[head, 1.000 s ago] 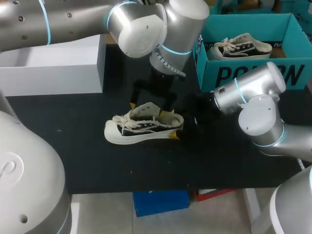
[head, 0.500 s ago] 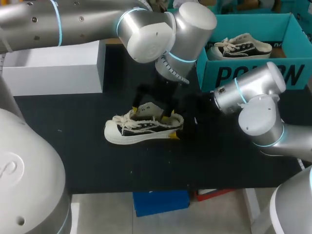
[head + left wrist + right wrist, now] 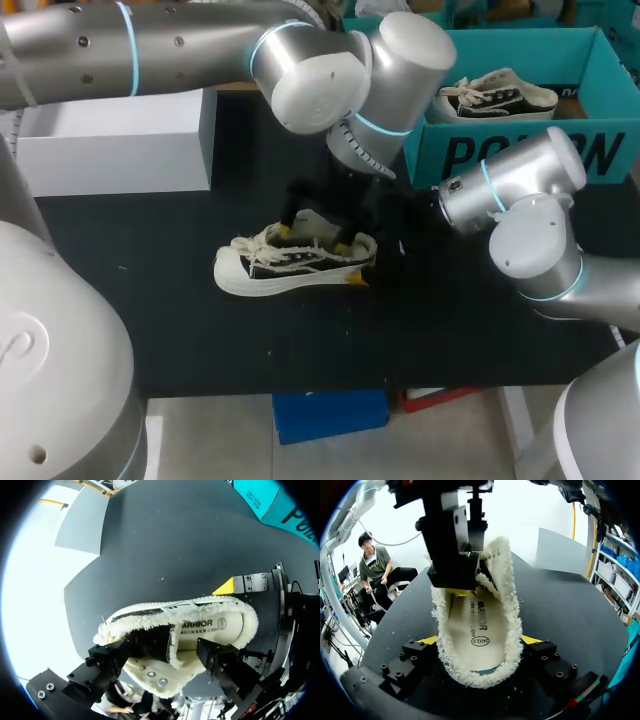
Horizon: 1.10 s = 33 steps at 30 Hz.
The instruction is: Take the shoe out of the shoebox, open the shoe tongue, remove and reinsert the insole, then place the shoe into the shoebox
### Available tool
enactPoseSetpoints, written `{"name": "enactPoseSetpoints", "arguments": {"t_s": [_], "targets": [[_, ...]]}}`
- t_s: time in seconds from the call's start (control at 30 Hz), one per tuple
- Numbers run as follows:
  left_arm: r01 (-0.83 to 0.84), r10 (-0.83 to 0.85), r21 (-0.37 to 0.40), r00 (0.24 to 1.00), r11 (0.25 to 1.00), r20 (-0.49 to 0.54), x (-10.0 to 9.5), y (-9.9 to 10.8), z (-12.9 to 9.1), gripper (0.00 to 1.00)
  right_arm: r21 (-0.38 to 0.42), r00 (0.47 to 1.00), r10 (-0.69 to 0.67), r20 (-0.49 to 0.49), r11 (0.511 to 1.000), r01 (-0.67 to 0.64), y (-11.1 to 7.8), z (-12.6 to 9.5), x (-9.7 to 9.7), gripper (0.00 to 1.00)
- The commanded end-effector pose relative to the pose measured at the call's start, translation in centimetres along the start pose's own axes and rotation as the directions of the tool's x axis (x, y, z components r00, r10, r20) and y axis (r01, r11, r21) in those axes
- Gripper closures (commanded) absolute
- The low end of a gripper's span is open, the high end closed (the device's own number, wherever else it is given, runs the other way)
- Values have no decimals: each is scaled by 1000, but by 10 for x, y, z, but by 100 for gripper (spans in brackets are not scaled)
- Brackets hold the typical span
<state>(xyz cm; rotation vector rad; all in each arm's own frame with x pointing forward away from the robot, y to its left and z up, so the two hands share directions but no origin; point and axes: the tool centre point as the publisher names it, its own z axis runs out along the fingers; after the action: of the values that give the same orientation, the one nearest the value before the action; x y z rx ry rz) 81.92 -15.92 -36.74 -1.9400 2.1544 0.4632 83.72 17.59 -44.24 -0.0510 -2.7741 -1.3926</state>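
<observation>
A cream low shoe (image 3: 290, 265) with frayed edges and a black side lies on the black table (image 3: 150, 300), toe to the left. My left gripper (image 3: 314, 240) hangs right over its opening, open. In the left wrist view one of its fingers (image 3: 107, 660) is over the laces by the tongue (image 3: 155, 642) and the other is above the insole (image 3: 210, 630). My right gripper (image 3: 362, 262) is at the heel. In the right wrist view the heel (image 3: 480, 665) sits between its yellow tips, both against the sides, so the right gripper (image 3: 480, 642) is shut on the shoe.
The teal shoebox (image 3: 520, 150) stands at the back right and holds a second shoe (image 3: 497, 96). A white box (image 3: 110, 140) stands at the back left. Bare black table lies in front of the shoe and to its left.
My left gripper has come down onto the shoe's opening and its fingers have drawn in a little. The shoe and the right gripper have stayed in place.
</observation>
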Motion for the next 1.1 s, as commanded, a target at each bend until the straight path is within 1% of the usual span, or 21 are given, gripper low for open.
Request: {"name": "enactPoseSetpoints", "arguments": {"t_s": [0.03, 0.1, 0.17, 0.3, 0.37, 0.43, 0.47, 0.7, 1.1], "targets": [[4, -4, 6, 1000, 1000, 9, 4, 4, 1, 42, 1, 1000, 1, 1, 1000, -1, -1, 3, -3, 100], [4, -4, 5, 1000, 1000, 12, 5, 6, 1, 47, 1, 1000, 1, 1, 1000, -1, -1, 3, -3, 100], [4, -4, 3, 1000, 1000, 16, 6, 7, 3, 47, 1, 1000, 1, 1, 1000, -1, -1, 3, -3, 100], [5, -5, -1, 1000, 1000, 20, 6, 7, 4, 59, 1, 1000, 1, 1, 1000, -1, -1, 3, -3, 100], [7, -7, -2, 1000, 1000, 22, 5, 6, 4, 73, 1, 1000, 1, 1, 1000, -1, -1, 3, -3, 100], [10, -10, -2, 1000, 1000, 22, 5, 5, 3, 92, 1, 1000, 1, 1, 1000, -1, -1, 3, -3, 100], [11, -11, -3, 1000, 1000, 20, 4, 4, 2, 100, 1, 1000, 1, 1, 1000, -1, -1, 3, -3, 100], [16, -16, 7, 1000, 1000, 7, -6, 0, -4, 100, 1, 1000, 1, 1, 1000, -1, -1, 3, -3, 100], [28, -27, 41, 999, 999, -43, -26, -4, -26, 100, 1, 1000, 1, 1, 1000, -1, -1, 3, -3, 100]]}}
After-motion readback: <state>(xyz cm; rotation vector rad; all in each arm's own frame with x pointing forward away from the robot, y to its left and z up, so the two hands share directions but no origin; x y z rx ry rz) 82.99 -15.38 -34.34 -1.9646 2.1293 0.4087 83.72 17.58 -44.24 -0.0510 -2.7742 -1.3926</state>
